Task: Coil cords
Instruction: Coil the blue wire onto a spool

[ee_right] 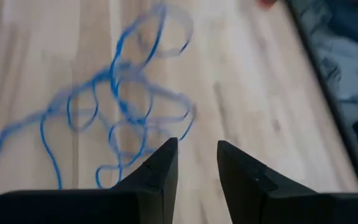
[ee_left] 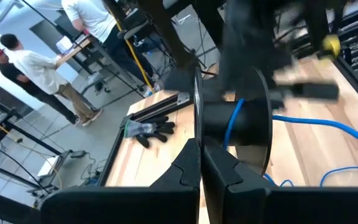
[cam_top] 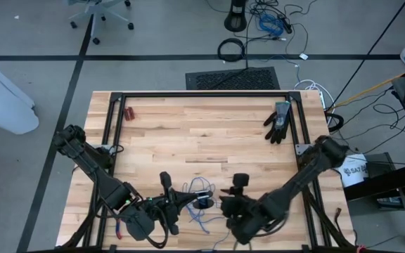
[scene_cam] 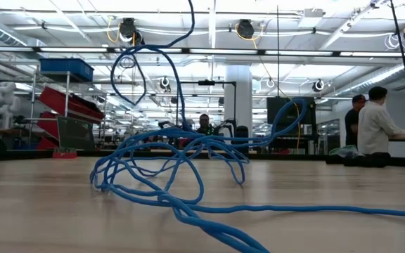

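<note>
The blue cord lies in a loose tangle on the wooden table near its front edge. One strand rises from the heap out of the low view's top. A black spool with a turn of the cord on its hub is held up by my left gripper, which is shut on it above the tangle. My right gripper is open and slants down above the table right of the tangle, with nothing between its fingers. My left gripper pinches the thin near flange of the spool at its rim between its two fingers. The fingers point nearly level toward the table's right side. The spool is held clear of the table, and blue cord trails from its hub down to the table.
A black glove lies at the far right of the table and small red-handled pliers at the far left. Black frame rails border the tabletop. People sit and stand at benches in the room beyond.
</note>
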{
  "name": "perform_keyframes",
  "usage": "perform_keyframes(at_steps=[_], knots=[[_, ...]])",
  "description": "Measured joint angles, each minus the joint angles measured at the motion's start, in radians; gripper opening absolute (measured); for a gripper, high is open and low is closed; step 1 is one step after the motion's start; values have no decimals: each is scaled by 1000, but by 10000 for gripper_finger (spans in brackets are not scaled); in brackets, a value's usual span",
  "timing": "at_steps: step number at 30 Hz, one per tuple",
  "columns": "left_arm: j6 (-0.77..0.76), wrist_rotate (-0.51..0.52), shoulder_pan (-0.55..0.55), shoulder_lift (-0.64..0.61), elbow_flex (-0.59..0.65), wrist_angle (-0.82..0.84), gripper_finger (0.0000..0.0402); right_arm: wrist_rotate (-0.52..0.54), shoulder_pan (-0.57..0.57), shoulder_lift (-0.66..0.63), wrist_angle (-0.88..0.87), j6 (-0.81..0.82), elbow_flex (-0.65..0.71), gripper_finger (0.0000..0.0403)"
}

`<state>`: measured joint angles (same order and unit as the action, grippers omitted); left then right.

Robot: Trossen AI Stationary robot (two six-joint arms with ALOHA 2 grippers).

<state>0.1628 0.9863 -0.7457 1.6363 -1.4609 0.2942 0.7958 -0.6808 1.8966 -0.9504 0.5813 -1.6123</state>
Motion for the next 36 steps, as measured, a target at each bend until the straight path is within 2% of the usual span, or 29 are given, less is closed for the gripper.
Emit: perform_keyframes(at_steps=[3, 6, 9, 13, 17, 24, 27, 30, 32, 36], knots=[[0, 0, -2, 0, 0, 0, 0, -14, 15, 60, 4, 43, 0, 100], [8, 21, -9, 0, 0, 0, 0, -1, 4, 100, 28, 206, 0, 100], [8, 26, -13, 0, 0, -1, 0, 28, -48, 136, 126, 313, 0, 100], [11, 26, -24, 0, 0, -1, 0, 198, -118, 198, 245, 377, 0, 100], [36, 25, -40, 0, 0, -21, 0, 385, -139, 261, 303, 419, 0, 100], [173, 24, -74, 0, 0, -95, 0, 549, -105, 345, 371, 433, 0, 100], [263, 25, -76, 0, -1, -159, 0, 626, -86, 349, 402, 358, 0, 100], [313, 25, -73, 0, -18, -180, 0, 638, -71, 340, 404, 233, 0, 100], [315, 26, -66, -1, -31, -182, 0, 618, -69, 318, 428, 144, 1, 100], [315, 28, -65, -2, -34, -181, 0, 509, -85, 272, 516, -61, 0, 100]])
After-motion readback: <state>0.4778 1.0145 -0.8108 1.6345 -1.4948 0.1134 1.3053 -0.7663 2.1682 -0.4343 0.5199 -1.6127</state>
